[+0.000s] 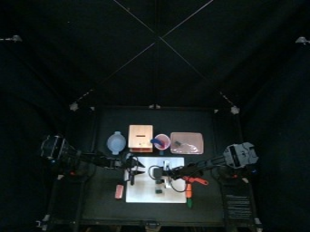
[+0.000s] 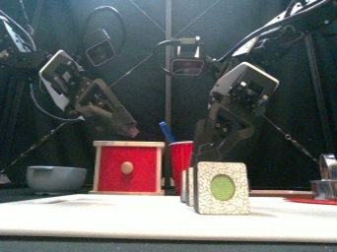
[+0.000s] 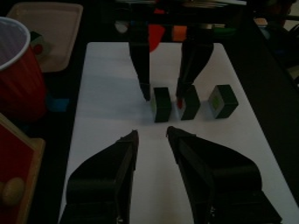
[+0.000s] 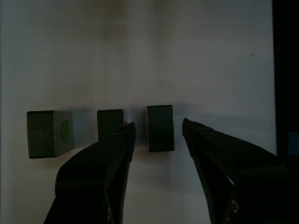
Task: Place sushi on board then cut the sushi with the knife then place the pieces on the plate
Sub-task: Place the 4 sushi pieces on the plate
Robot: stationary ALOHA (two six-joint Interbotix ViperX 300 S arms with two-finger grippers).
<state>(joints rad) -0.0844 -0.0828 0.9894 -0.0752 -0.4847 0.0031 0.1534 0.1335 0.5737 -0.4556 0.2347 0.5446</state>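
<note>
Three dark green sushi pieces [image 3: 187, 105] stand in a row on the white cutting board [image 1: 159, 188]. The nearest piece [image 2: 222, 187] shows a green centre in the front view. My right gripper [image 4: 158, 129] is open, low over the board, with its jaws on either side of the end piece [image 4: 159, 125]; narrow gaps show on both sides. The other two pieces [image 4: 49, 133] stand beside it. My left gripper [image 3: 153, 136] hovers open over the board's left part, short of the row, holding nothing. A red cup [image 2: 180, 157] behind holds a blue knife [image 2: 168, 131].
Behind the board stand the blue-grey bowl [image 1: 115, 142], the wooden box with a red drawer front [image 2: 128, 165] and the pink tray [image 1: 187, 142]. A red-orange toy [image 1: 198, 180] lies at the board's right edge. A small red toy [image 1: 120, 191] lies left of it.
</note>
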